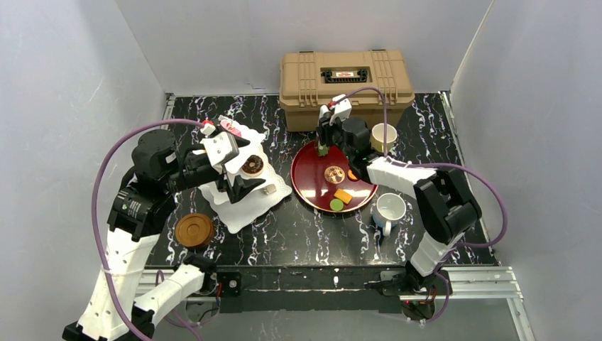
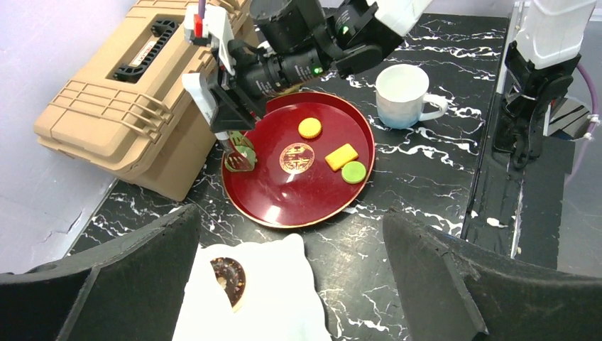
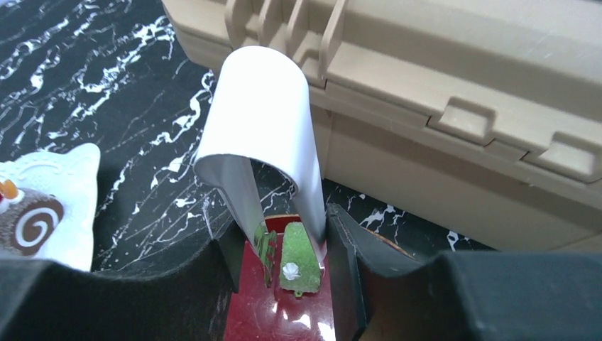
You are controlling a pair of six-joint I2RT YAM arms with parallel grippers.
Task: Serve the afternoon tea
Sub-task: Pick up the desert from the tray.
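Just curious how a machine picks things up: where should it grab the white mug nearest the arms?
By the handle, coming down from above. The white mug stands upright, and its handle juts out sideways, clear of the red tray, leaving room on either side.

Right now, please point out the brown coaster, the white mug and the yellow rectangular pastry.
brown coaster (image 1: 194, 229), top external view, centre of its top face.
white mug (image 2: 402, 108), left wrist view, outer wall under the rim.
yellow rectangular pastry (image 2: 341, 156), left wrist view, middle of its top.
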